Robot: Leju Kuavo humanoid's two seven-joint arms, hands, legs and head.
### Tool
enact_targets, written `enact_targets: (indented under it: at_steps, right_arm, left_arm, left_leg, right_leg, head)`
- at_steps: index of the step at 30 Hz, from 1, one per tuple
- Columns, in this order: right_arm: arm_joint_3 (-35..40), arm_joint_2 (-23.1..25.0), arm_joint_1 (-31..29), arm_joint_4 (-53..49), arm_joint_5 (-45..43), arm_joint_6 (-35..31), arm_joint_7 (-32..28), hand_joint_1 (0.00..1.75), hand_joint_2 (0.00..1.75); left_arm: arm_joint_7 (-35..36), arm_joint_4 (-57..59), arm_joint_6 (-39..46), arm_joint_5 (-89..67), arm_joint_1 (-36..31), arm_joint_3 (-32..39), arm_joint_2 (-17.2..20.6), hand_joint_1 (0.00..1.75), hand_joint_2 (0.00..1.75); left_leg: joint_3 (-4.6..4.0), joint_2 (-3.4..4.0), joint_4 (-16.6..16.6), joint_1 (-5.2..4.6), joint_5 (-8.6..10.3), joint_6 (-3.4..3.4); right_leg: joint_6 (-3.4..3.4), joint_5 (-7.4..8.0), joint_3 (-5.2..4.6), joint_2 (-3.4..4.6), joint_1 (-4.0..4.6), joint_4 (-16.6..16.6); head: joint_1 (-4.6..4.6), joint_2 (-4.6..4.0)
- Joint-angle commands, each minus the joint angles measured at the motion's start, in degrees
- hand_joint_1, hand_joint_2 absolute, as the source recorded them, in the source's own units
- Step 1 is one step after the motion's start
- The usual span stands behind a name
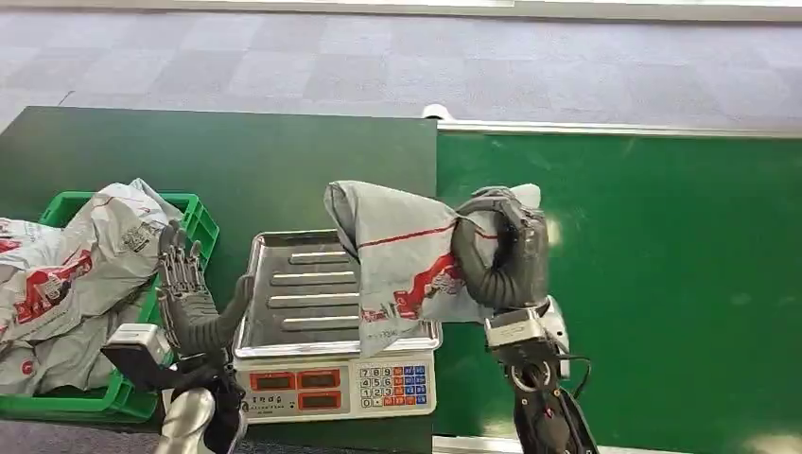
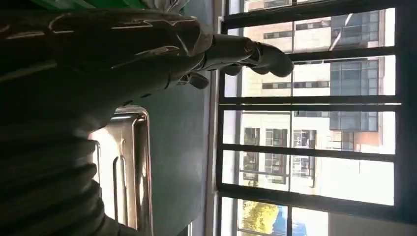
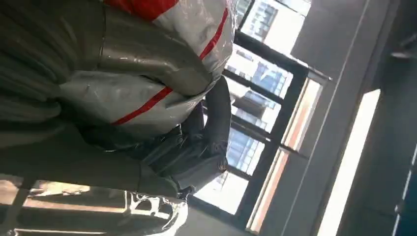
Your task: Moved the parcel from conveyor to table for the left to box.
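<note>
The right hand (image 1: 501,253) holds the grey parcel (image 1: 402,255) with its fingers (image 3: 216,123) wrapped around one end, and the parcel hangs from these fingers over the right part of the steel tray (image 1: 298,284) of the scale (image 1: 331,383). The left hand (image 1: 189,293) stands upright with its fingers (image 1: 178,253) spread and holds nothing. It is between the scale and the green crate (image 1: 199,222), where other grey bags (image 1: 66,274) lie just beside its fingers.

Right hand (image 1: 501,251) raised, fingers (image 1: 478,270) curled tight round the parcel (image 1: 402,255). Left hand (image 1: 189,298) upright, fingers spread, holding nothing.
</note>
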Motion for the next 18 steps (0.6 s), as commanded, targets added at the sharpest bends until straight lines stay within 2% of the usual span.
enact_targets:
  at_steps: [1,4,12,14,18]
  right_arm:
    - [12.03,-1.05,-12.25,24.68,-4.01,6.50,3.23,1.75,1.75]
    - [14.10,-0.77,-12.74,31.01,-6.21,6.99,1.62,1.75,1.75]
    - [14.21,-0.86,-12.75,31.60,-6.34,6.80,1.16,1.75,1.75]
    - [16.43,-1.01,-13.71,36.70,-6.29,7.89,0.87,1.75,1.75]
    - [17.28,-0.72,-16.23,40.55,-6.57,8.95,2.03,1.75,1.75]
  left_arm:
    - [0.04,3.55,0.91,1.31,-0.94,-0.84,2.43,0.00,1.75]
    - [0.04,3.21,1.13,1.68,-0.51,-1.25,2.70,0.00,1.75]
    - [0.04,3.20,1.13,1.70,-0.50,-1.28,2.69,0.00,1.75]
    - [0.04,3.46,0.79,1.83,-0.40,-1.73,2.93,0.00,1.75]
    - [0.04,4.45,0.42,2.09,-0.68,-2.15,3.07,0.00,1.75]
  left_leg:
    - [0.23,0.19,-0.21,-0.10,0.09,0.21]
    - [0.22,0.02,-0.19,-0.06,0.09,0.16]
    - [0.20,-0.04,-0.20,-0.08,0.10,0.19]
    - [0.05,-0.08,-0.11,-0.06,0.07,0.14]
    - [0.01,-0.11,-0.07,-0.04,0.06,0.11]
  right_leg:
    - [-0.13,0.13,0.10,0.11,-0.05,-0.14]
    - [-0.09,0.05,0.17,-0.05,-0.02,-0.14]
    - [-0.09,0.05,0.16,-0.13,-0.04,-0.14]
    - [-0.06,0.03,0.06,-0.14,-0.04,-0.07]
    - [-0.05,0.02,0.03,-0.17,-0.01,-0.05]
  head:
    - [-0.02,0.00]
    - [0.00,0.00]
    - [0.02,0.00]
    - [-0.02,0.00]
    - [0.00,0.00]
